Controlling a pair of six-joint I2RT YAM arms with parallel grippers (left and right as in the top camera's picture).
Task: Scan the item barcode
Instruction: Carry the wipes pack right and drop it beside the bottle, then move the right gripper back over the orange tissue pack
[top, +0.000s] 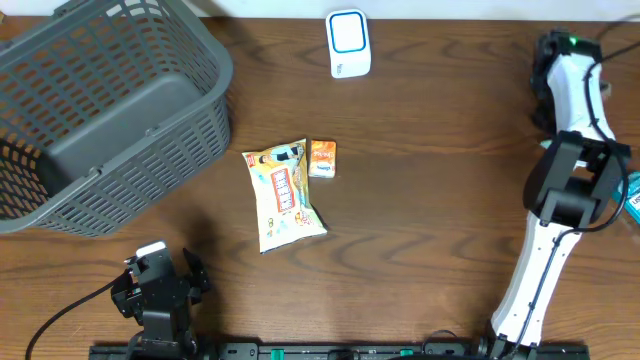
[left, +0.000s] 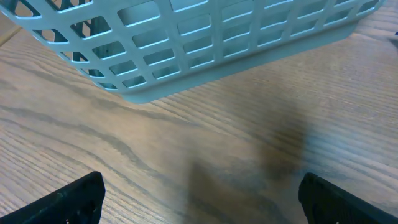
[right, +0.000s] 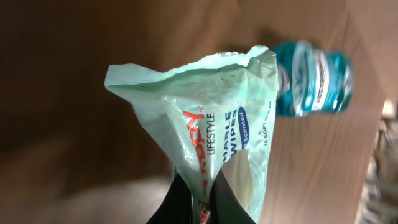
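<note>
My right gripper (right: 200, 186) is shut on the lower end of a pale green pack of wipes (right: 211, 106), which hangs crumpled above the wooden table. In the overhead view the right arm (top: 570, 190) reaches to the table's right edge, and its fingers are hidden there. The white scanner with a blue ring (top: 348, 44) stands at the back centre. My left gripper (left: 199, 193) is open over bare wood at the front left, seen from above as the left gripper (top: 160, 275), with nothing between its fingers (left: 81, 196).
A grey plastic basket (top: 110, 100) fills the back left; its wall (left: 205, 43) is just ahead of the left gripper. A yellow snack packet (top: 283, 195) and a small orange pack (top: 322, 158) lie mid-table. A teal bottle (right: 314, 87) lies beyond the wipes.
</note>
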